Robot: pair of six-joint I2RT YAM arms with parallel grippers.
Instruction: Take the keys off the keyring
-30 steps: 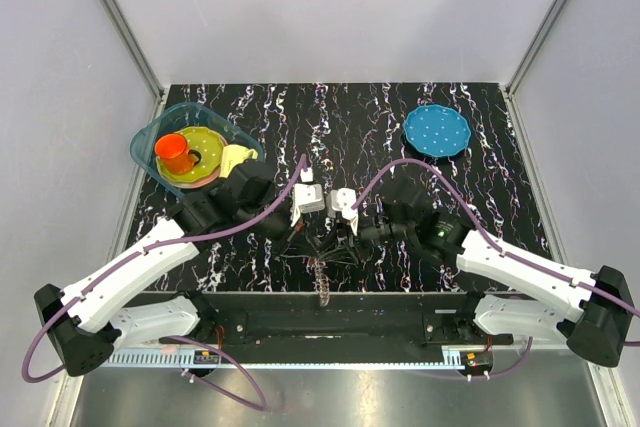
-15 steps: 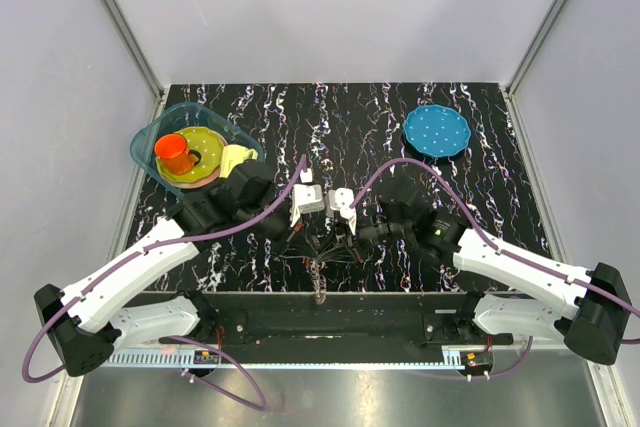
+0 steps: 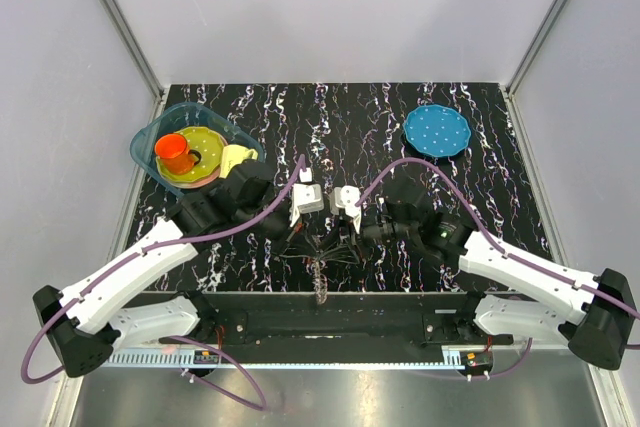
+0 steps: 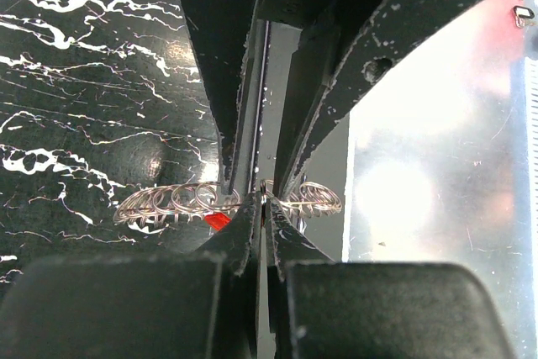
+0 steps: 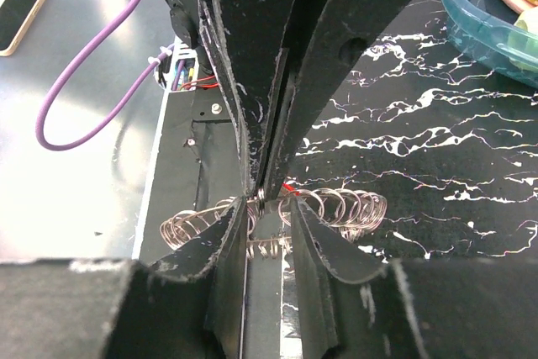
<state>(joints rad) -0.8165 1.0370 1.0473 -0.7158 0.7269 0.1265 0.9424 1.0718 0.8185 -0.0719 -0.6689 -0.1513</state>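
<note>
Looking into the teal bin (image 3: 148, 135) at the table's far left: an orange cup (image 3: 175, 152) sits on a yellow-green plate (image 3: 210, 140), with a pale yellow piece (image 3: 238, 159) beside them. Far right, a blue dotted plate (image 3: 437, 130) rests on the surface. Front and centre, the keyring (image 4: 181, 199) hangs in the air between both arms, above the near edge of the black, white-veined table (image 3: 360, 117), a tiny red key (image 4: 217, 221) tucked under its coils. The left gripper (image 4: 263, 206) is pressed tight on the wire. The right gripper (image 5: 267, 208) meets it nose to nose, jaws a little apart with coils between. Gripping or not, can't tell. Pale grey walls (image 3: 330, 7) and aluminium posts (image 3: 122, 17) box it in.
</note>
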